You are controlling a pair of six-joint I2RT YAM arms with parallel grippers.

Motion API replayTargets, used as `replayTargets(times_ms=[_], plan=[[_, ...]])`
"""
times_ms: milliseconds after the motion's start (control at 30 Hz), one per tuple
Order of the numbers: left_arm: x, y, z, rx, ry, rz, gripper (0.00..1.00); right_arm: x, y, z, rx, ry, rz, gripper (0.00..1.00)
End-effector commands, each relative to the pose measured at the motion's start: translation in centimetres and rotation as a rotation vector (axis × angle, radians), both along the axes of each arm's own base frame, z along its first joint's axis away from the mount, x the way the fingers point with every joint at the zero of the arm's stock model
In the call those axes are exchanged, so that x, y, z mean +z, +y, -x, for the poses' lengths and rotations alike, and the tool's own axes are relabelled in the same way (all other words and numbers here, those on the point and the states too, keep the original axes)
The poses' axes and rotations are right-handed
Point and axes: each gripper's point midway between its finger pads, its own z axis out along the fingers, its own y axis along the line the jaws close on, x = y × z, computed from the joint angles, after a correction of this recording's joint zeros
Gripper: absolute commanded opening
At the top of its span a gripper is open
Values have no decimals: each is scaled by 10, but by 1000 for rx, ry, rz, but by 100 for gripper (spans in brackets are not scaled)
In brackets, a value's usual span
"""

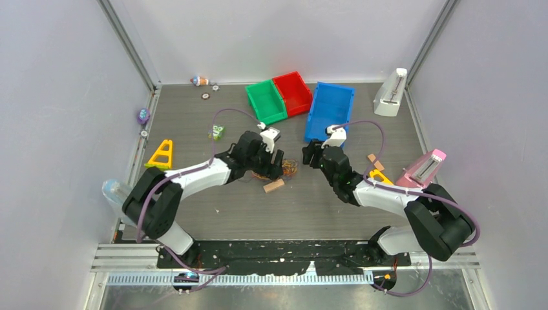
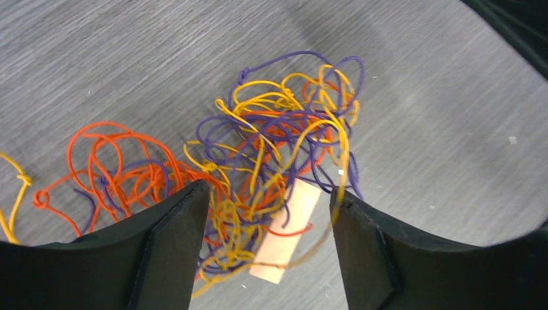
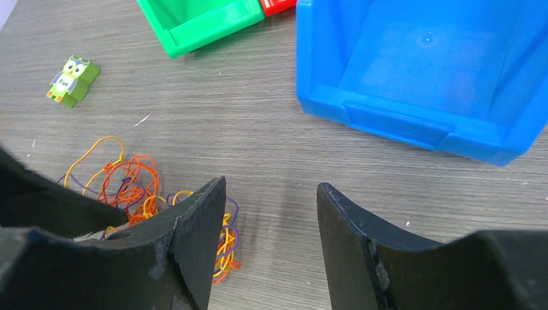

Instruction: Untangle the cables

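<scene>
The cables lie in one tangle of yellow, orange-red and purple loops on the grey table, with a looser orange bunch trailing off to the left. My left gripper hangs over the tangle, open, its jaws straddling the near part of the knot. One yellow strand drapes over its right fingertip. From above, the tangle shows just right of the left gripper. My right gripper is open over bare table, empty, with the cables to its left and partly behind its left finger.
A tan wooden block lies under the tangle's near edge. Green, red and blue bins stand behind. An owl block, a yellow triangle, a pink stand and a white stand sit around.
</scene>
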Motion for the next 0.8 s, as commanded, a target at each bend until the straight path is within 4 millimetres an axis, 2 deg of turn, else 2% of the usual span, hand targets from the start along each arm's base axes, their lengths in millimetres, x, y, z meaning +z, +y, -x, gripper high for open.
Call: replayTargets(times_ms=[0, 100, 167, 400, 567, 600, 767], plan=[[-19, 5, -8, 17, 84, -131, 62, 19, 19, -4, 85, -49, -38, 59], [-24, 10, -12, 36, 102, -169, 30, 11, 33, -4, 153, -23, -33, 59], [-23, 12, -14, 48, 109, -143, 1, 8, 45, -2, 212, -3, -41, 60], [-15, 32, -25, 135, 169, 77, 0, 7, 72, 6, 357, 5, -77, 62], [-14, 34, -26, 135, 224, 176, 0, -6, 104, 18, 523, 67, -131, 63], [-13, 33, -26, 130, 227, 187, 0, -15, 107, 18, 532, 94, -134, 63], [-7, 32, -24, 112, 206, 212, 0, -25, 125, 15, 585, 145, -154, 66]])
